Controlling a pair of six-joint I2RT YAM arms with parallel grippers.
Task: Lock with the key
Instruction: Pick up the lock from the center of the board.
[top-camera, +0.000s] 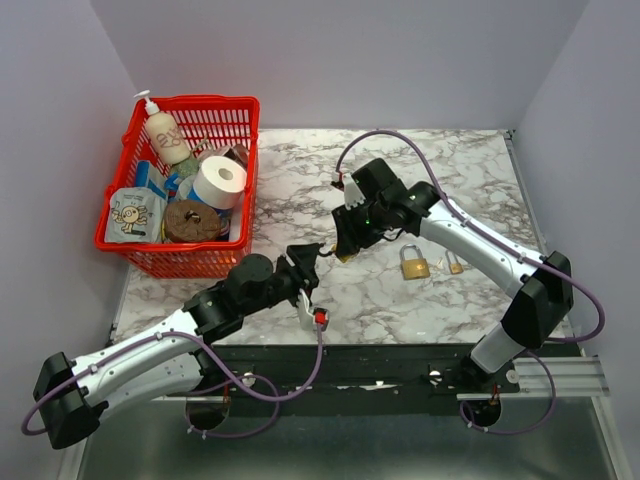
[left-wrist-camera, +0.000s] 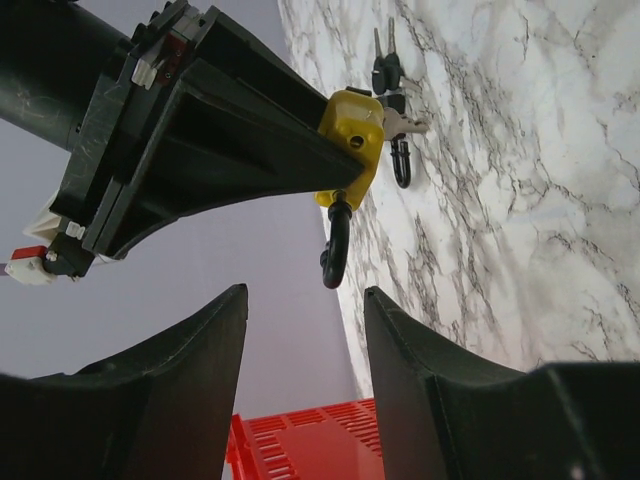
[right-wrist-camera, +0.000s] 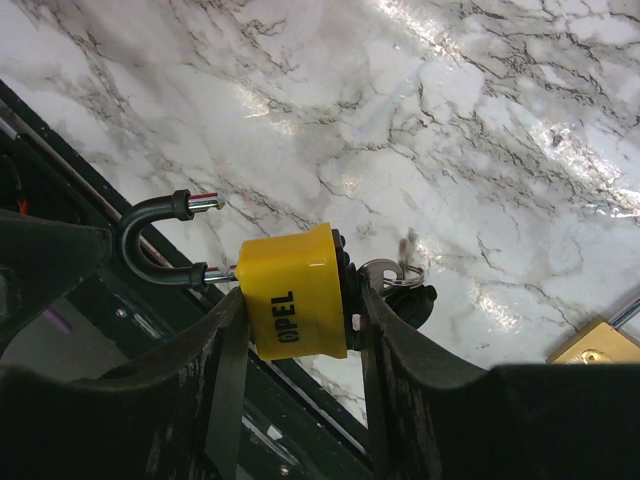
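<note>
Fingers (right-wrist-camera: 410, 380) of the right end effector (top-camera: 348, 242) pinch the yellow padlock (right-wrist-camera: 295, 295) by its body, holding it in the air above the tabletop (top-camera: 450, 170). Its shackle (right-wrist-camera: 160, 235) stands open and the keys (left-wrist-camera: 385, 70) hang at its base. Whether one key sits in the keyway I cannot tell. Left end effector (left-wrist-camera: 305, 300) is spread and holds nothing, near the shackle end.

Risks, as I judge them:
- The left fingers could close on the shackle or the loose ring rather than on a key.
- A push could twist the yellow padlock in its pinch, since only its flanks are held.
- Turning a half-seated key could pull it out.
</note>
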